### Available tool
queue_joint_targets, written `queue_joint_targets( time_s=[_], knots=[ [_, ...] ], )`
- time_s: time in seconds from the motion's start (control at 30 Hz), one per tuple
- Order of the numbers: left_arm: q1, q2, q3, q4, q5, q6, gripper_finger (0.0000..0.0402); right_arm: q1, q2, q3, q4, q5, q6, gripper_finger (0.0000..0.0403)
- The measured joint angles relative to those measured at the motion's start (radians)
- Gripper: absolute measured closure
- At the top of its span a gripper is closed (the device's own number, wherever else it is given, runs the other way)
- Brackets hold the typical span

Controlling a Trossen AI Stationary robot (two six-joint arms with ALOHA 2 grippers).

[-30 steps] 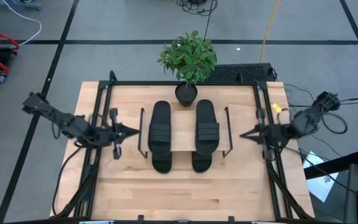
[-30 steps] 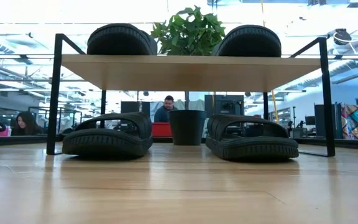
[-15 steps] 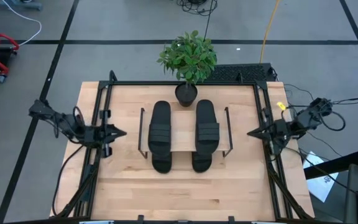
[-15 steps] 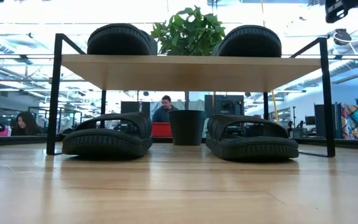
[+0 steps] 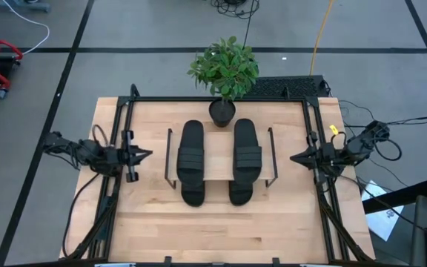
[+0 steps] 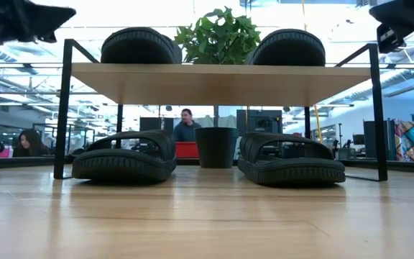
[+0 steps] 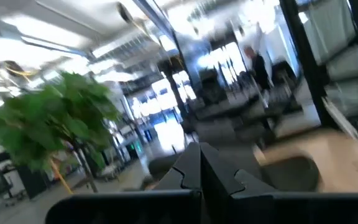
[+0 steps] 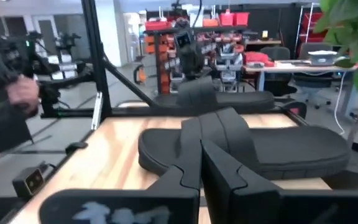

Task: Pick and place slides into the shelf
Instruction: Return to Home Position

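Seeing the shelf [image 5: 219,163] at three o'clock from the left gripper [image 5: 146,155], nine from the right gripper [image 5: 295,158] (both pinched together), I'm judging home lies outward.

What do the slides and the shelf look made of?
The slides: matte black, probably moulded foam or rubber, judging by thick soles and ribbed straps. The shelf: pale wood-toned board, matte; side frames thin black metal, apparently painted.
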Motion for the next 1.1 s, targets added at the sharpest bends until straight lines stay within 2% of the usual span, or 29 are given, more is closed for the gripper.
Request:
queue_joint_targets(
  time_s=[0.1, 0.2, 0.3, 0.4, 0.5, 0.63, 0.73, 0.83, 0.93, 1.1],
  knots=[
    [-0.001, 0.007, -0.013, -0.059, 0.001, -0.023, 0.0401, 0.001, -0.003, -0.005, 0.001, -0.018, -0.005, 0.0403],
    [0.000, 0.001, -0.033, -0.101, 0.028, -0.074, 0.0401, 0.001, 0.003, -0.043, 0.015, -0.108, -0.038, 0.0403],
    [0.000, -0.001, -0.036, -0.132, 0.105, -0.095, 0.0401, 0.000, 0.005, -0.115, 0.101, -0.138, -0.059, 0.0403],
    [0.001, 0.000, -0.036, -0.142, 0.196, -0.091, 0.0401, -0.007, 0.004, -0.176, 0.260, -0.169, -0.101, 0.0403],
    [0.016, -0.001, -0.036, -0.131, 0.228, -0.069, 0.0401, -0.042, 0.006, -0.187, 0.276, -0.189, -0.118, 0.0403],
    [0.056, 0.000, -0.036, -0.126, 0.244, -0.071, 0.0401, -0.142, 0.005, -0.185, 0.274, -0.157, -0.137, 0.0403],
    [0.091, 0.000, -0.036, -0.139, 0.278, -0.092, 0.0401, -0.245, 0.004, -0.179, 0.278, -0.269, -0.131, 0.0403],
    [0.126, 0.001, -0.036, -0.157, 0.288, -0.115, 0.0401, -0.358, 0.006, -0.179, 0.245, -0.307, -0.088, 0.0403],
    [0.157, 0.001, -0.036, -0.180, 0.320, -0.131, 0.0401, -0.459, 0.006, -0.180, 0.219, -0.441, -0.064, 0.0403],
    [0.191, 0.001, -0.036, -0.240, 0.376, -0.185, 0.0401, -0.529, 0.006, -0.186, 0.227, -0.566, -0.011, 0.0403]
  ],
)
